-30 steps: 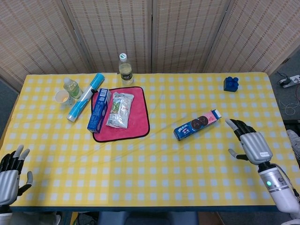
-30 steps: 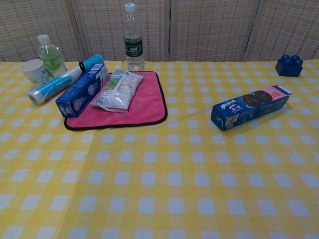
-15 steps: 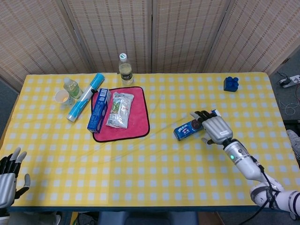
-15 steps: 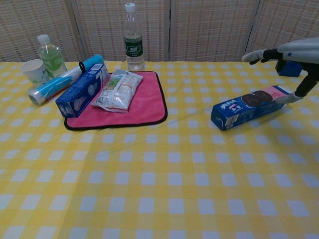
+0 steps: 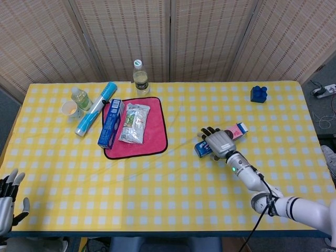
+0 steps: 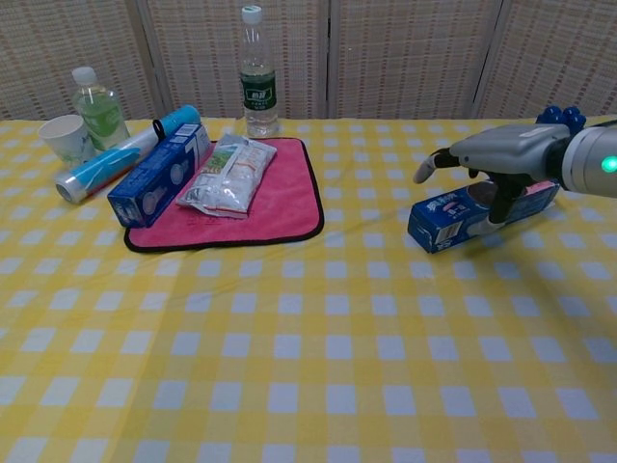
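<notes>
A blue cookie box (image 5: 235,132) with a pink end lies slantwise on the yellow checked table (image 5: 173,199), right of centre. My right hand (image 5: 218,143) hovers over its blue end, fingers stretched out above the top. In the chest view the right hand (image 6: 494,154) covers the cookie box (image 6: 451,218) from above, with the thumb hanging down at the near side; no firm grip shows. My left hand (image 5: 7,201) is off the near left corner of the table, fingers apart, holding nothing.
A pink cloth (image 5: 157,142) at the left carries a blue carton (image 5: 111,123) and a snack packet (image 5: 134,122). Behind stand a bottle (image 5: 140,79), a small bottle (image 5: 81,98), a paper cup (image 5: 70,109) and a blue tube (image 5: 95,108). A blue toy brick (image 5: 259,94) sits far right.
My right hand has swept in from the table's right edge to the left and now lies over the cookie box's blue end. The left hand sank slightly. The box has not moved.
</notes>
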Robot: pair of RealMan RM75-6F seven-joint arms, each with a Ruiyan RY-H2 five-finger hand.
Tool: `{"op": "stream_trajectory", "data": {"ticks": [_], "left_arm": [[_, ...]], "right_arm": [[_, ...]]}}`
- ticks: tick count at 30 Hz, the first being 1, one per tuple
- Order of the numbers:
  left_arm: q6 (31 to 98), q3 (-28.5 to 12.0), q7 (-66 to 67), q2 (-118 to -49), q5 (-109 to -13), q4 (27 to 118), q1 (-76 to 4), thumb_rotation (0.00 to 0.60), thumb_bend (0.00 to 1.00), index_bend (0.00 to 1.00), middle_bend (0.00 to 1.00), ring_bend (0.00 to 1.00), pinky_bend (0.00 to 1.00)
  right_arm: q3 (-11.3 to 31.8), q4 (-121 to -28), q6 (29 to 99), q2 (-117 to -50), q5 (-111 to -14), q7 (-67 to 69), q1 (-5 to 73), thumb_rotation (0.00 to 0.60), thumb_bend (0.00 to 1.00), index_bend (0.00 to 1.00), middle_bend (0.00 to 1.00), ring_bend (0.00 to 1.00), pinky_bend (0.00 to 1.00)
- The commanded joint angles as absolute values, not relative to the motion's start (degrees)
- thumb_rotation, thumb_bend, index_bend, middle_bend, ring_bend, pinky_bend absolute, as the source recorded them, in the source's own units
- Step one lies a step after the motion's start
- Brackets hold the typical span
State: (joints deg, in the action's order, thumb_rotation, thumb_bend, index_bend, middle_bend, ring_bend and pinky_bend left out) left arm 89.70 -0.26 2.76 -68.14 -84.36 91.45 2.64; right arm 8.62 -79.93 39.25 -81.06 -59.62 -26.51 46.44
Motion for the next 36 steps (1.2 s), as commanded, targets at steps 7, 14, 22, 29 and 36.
{"op": "stream_trajectory", "data": {"ticks": [7,14,22,29,36], "left_arm": [[89.3,-0.3,1.7,-68.6,-84.3,90.3,2.7,0.600,0.58,0.00,0.00,0.00,0.00],[89.0,-0.4,0.6,-68.8,-83.9,89.4,2.8,0.600,0.58,0.00,0.00,0.00,0.00],[89.0,-0.4,-0.1,-68.9,-83.9,88.8,3.0,0.600,0.58,0.00,0.00,0.00,0.00],[89.0,-0.4,0.1,-68.9,-84.4,89.1,2.9,0.600,0.58,0.00,0.00,0.00,0.00],[89.1,-0.5,0.2,-68.6,-84.3,89.4,3.0,0.600,0.58,0.00,0.00,0.00,0.00]], "right_arm": [[7.1,-77.5,40.5,-84.3,-55.7,-29.5,48.3,0.600,0.20,0.21,0.13,0.08,0.22],[6.4,-75.4,41.3,-86.5,-53.3,-30.7,49.5,0.600,0.25,0.34,0.17,0.08,0.22],[6.0,-78.0,43.5,-86.4,-56.4,-28.3,49.0,0.600,0.30,0.45,0.24,0.11,0.22],[7.6,-88.9,45.9,-81.7,-64.9,-19.3,47.5,0.600,0.30,0.46,0.26,0.12,0.22],[10.2,-98.1,50.1,-77.2,-74.6,-4.6,45.2,0.600,0.30,0.46,0.26,0.14,0.22]]}}
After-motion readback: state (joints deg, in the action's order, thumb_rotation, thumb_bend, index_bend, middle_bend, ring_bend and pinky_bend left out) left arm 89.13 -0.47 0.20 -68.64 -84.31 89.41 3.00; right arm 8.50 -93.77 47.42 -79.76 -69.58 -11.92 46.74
